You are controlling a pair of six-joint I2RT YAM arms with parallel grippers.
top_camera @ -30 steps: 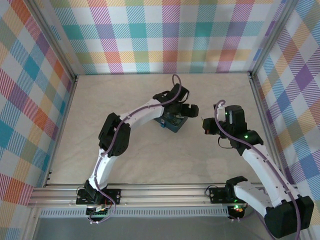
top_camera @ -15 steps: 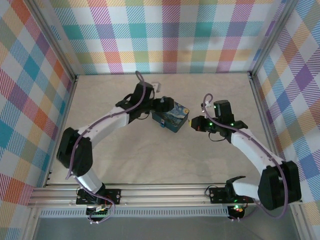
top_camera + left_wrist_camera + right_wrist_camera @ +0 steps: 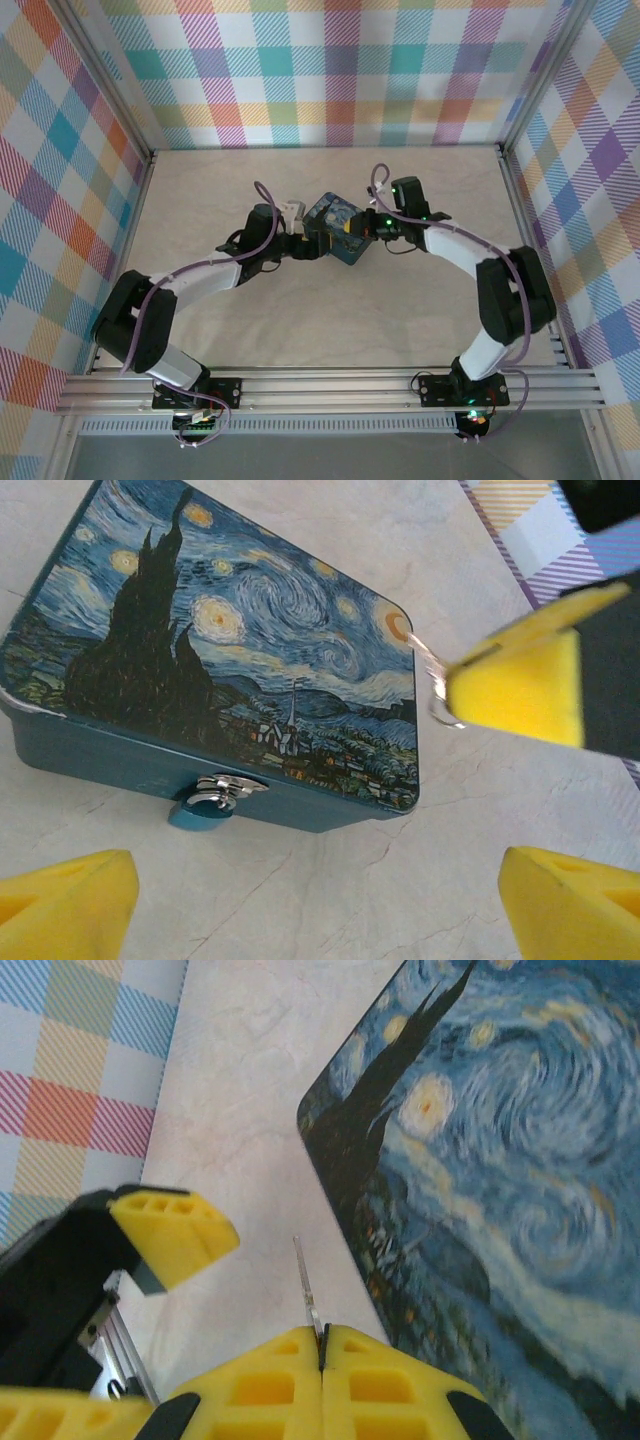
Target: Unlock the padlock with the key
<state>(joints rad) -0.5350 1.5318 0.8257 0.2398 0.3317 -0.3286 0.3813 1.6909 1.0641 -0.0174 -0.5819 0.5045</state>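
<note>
The tiny blue padlock (image 3: 196,811) hangs from the silvery latch (image 3: 226,786) on the front wall of the starry-night box (image 3: 240,650). My left gripper (image 3: 320,910) is open, its yellow fingers (image 3: 62,900) spread wide over the table just in front of that wall. My right gripper (image 3: 321,1335) is shut on the key (image 3: 306,1285), whose thin blade sticks out past the fingertips beside the box's edge. In the left wrist view the key (image 3: 436,685) shows at the box's right corner. From above, the left gripper (image 3: 308,240) and right gripper (image 3: 371,228) flank the box (image 3: 338,226).
The box lies mid-table on a pale marbled surface (image 3: 300,310). Plaid walls (image 3: 330,70) enclose the back and both sides. A finger of the left gripper (image 3: 172,1232) sits close to the key's tip in the right wrist view.
The left gripper has swung down to the box's left front. The right gripper has moved left with the key up to the box's right side. The box has stayed where it was.
</note>
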